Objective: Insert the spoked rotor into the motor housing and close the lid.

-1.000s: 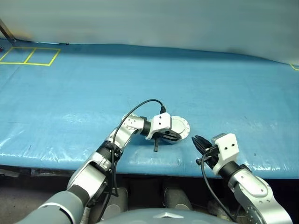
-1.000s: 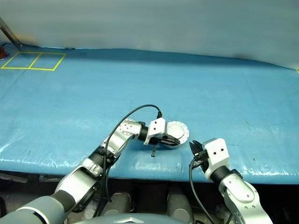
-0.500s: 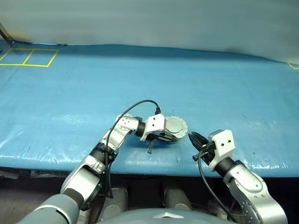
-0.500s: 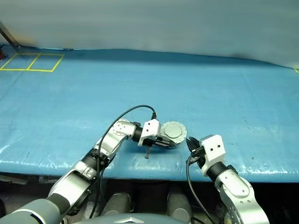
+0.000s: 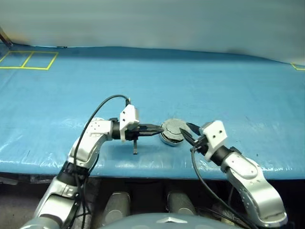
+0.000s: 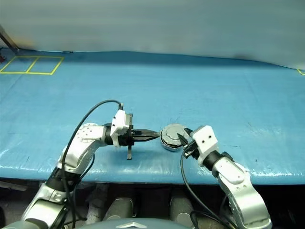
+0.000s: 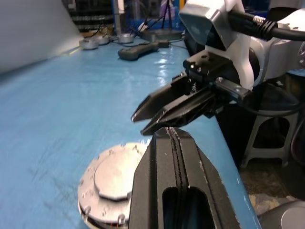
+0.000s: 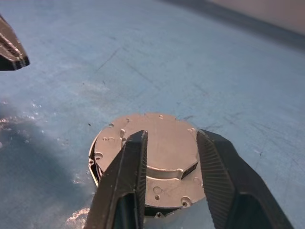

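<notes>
- The motor housing (image 5: 172, 132) sits near the worktop's front edge, about midway along it. It is a round, shallow silver metal can lying flat face up, with a raised angular plate in the middle, small holes and studs round the rim, and a dark band at its side wall.
- The left gripper (image 5: 159, 129) points level at the housing from its left, tips just beside the rim. Its 2 black fingers (image 7: 177, 157) are clenched flat together with only a thin seam between them, gripping nothing.
- The right gripper (image 5: 186, 133) comes in from the housing's right. Its 2 ribbed black fingers (image 8: 127, 176) stand parted, 1 to each side of the can's near rim; I cannot tell whether they touch it.
- The worktop (image 5: 228, 90) is covered with a blue sheet, faintly scuffed and creased, glossy where light catches its front edge.
- Yellow tape squares (image 5: 28, 60) mark its far left corner, and a short yellow mark (image 5: 298, 67) sits at the far right edge.
- A plain pale wall (image 5: 152, 21) runs behind the far edge.
- In the left wrist view, a dark handled tool (image 7: 143, 48) and round metal parts (image 7: 102, 41) lie far along the sheet, and a white stool (image 7: 269, 138) stands off the worktop's edge.
</notes>
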Controlling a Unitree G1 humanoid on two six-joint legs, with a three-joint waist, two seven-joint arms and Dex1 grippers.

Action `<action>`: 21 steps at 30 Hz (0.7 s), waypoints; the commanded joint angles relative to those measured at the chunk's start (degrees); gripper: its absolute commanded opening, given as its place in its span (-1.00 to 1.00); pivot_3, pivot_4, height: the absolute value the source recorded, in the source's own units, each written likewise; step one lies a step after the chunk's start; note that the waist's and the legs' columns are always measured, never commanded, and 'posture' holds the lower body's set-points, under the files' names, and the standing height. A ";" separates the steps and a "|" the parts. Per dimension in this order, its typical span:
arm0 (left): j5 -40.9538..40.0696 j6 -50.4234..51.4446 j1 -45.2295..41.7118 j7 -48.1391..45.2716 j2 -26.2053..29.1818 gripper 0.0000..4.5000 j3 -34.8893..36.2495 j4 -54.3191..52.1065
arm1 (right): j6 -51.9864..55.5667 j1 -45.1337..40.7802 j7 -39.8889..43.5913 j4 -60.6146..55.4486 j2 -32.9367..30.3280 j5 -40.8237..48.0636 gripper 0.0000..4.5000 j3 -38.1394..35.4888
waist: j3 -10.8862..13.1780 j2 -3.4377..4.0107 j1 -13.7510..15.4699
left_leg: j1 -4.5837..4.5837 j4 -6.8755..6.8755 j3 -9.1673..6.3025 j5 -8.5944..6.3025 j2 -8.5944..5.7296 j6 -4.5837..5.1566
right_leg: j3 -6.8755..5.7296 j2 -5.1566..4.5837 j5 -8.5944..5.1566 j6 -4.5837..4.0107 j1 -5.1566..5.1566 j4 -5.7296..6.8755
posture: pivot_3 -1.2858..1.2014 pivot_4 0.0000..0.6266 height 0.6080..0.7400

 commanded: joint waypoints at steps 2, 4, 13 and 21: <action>-0.41 -0.22 4.50 1.82 1.50 -1.00 1.44 -2.47 | -2.91 -4.94 1.72 3.76 1.54 0.52 0.38 0.42 | 0.01 0.01 0.15 | 0.00 -0.02 0.00 -0.01 0.00 0.01 | 0.00 -0.02 0.10 -0.10 0.00 0.00 | 0.03 -0.52 1.00; -1.09 -0.10 6.27 3.13 1.28 -1.00 2.36 -2.56 | -2.80 -6.58 3.54 5.98 1.07 1.06 0.66 0.45 | 0.01 0.00 0.47 | -0.02 -0.01 -0.02 -0.01 -0.02 0.01 | 0.00 -0.05 0.15 -0.10 0.00 -0.01 | 0.03 -0.52 1.00; -1.63 -1.33 12.02 6.89 0.06 -1.00 3.30 -2.82 | -1.25 -10.61 8.68 11.37 -1.52 1.04 0.99 2.18 | 0.01 0.01 0.42 | 0.00 -0.04 0.01 -0.02 0.00 0.03 | -0.03 -0.04 0.23 -0.06 -0.02 0.00 | 0.03 -0.52 1.00; -0.91 -2.38 12.81 9.36 -1.43 -1.00 2.63 -3.37 | -1.43 -11.13 7.99 16.48 -1.03 -1.35 0.91 3.13 | 0.01 0.01 0.43 | 0.04 -0.02 0.06 -0.02 0.00 0.02 | -0.02 -0.06 0.23 -0.06 0.00 0.01 | 0.03 -0.52 1.00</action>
